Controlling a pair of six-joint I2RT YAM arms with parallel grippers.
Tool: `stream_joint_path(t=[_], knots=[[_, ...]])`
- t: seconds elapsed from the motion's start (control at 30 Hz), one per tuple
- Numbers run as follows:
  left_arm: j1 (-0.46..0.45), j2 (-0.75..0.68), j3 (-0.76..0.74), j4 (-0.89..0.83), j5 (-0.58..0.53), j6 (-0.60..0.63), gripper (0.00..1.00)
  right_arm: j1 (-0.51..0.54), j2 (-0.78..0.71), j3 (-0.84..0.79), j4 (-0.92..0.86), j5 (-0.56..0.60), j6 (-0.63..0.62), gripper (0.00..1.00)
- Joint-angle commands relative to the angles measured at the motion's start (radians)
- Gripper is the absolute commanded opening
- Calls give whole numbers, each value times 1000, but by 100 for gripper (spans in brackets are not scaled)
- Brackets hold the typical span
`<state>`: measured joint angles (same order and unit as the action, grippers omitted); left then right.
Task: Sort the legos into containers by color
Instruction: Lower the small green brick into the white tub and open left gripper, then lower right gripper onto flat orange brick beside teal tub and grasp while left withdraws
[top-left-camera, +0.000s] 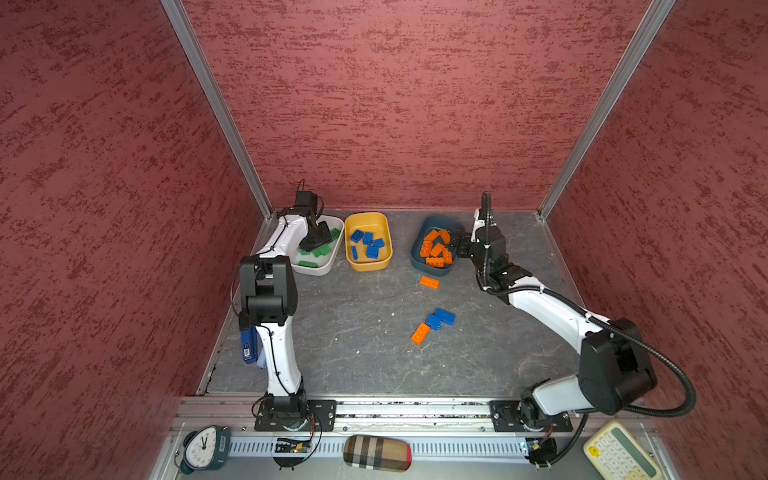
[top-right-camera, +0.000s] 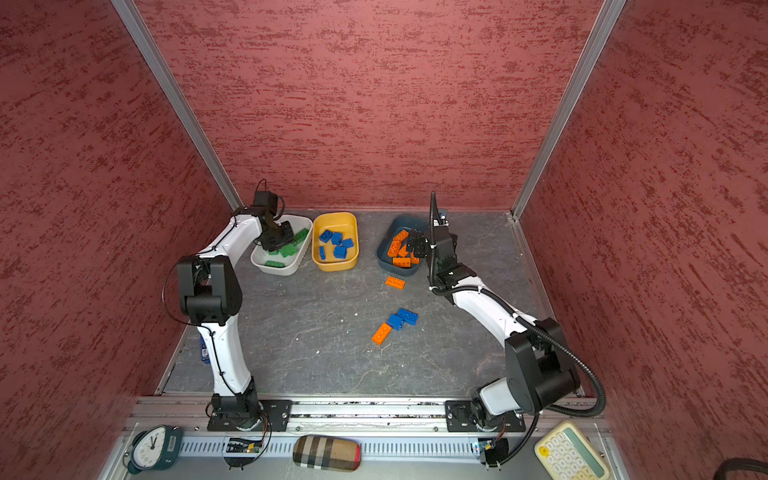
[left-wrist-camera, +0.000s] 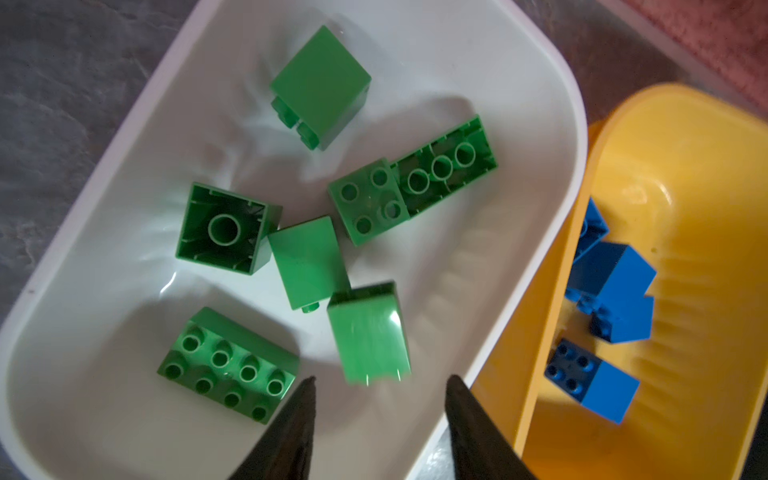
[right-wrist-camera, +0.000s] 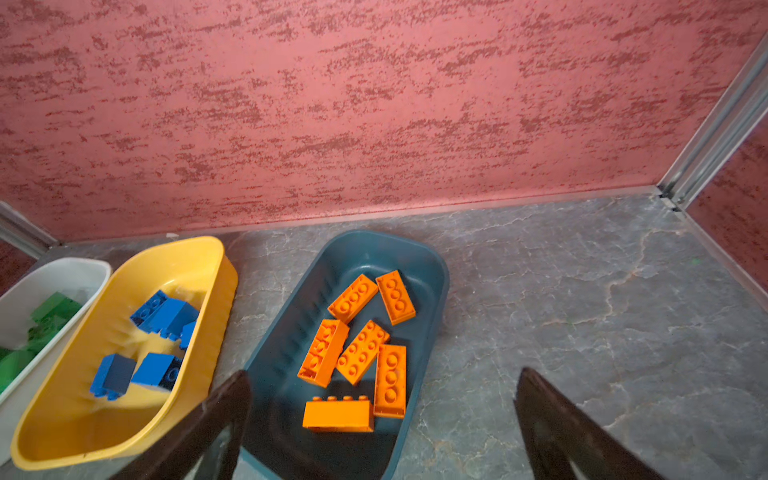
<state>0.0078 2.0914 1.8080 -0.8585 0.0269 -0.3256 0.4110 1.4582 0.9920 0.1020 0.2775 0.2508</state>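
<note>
Bricks (left-wrist-camera: 227, 370), studded green plastic, lie in glossy white tub (left-wrist-camera: 478, 62).

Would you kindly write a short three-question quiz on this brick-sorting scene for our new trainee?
1. True or false: the white tub holds only green bricks.
2. Which container holds the orange bricks? A white tub, B yellow tub, C teal tub.
3. How many loose bricks lie on the table, outside any tub?

Key: 1 true. 2 C. 3 four: two orange, two blue.
</note>
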Motion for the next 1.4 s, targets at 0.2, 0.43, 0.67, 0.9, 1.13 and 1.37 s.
stream_joint_path(t=[0.2, 0.43, 0.67, 0.9, 1.13, 1.37], knots=[[-19, -76, -64, 62, -1, -8, 78, 30, -10, -20, -97, -253, 36, 99], [-23, -144, -121, 140, 47, -12, 100, 85, 71, 20, -195, -243, 107, 99], [-33, -226, -165, 186, 92, -29, 100, 155, 91, 11, -279, -199, 275, 99], [-35, -335, -256, 221, 123, -36, 100, 230, 151, 18, -320, -58, 538, 99], [-26, -426, -358, 223, 114, -24, 100, 269, 385, 228, -554, 160, 649, 99], [14, -490, -466, 271, 133, -48, 100, 270, 520, 323, -614, 193, 720, 99]])
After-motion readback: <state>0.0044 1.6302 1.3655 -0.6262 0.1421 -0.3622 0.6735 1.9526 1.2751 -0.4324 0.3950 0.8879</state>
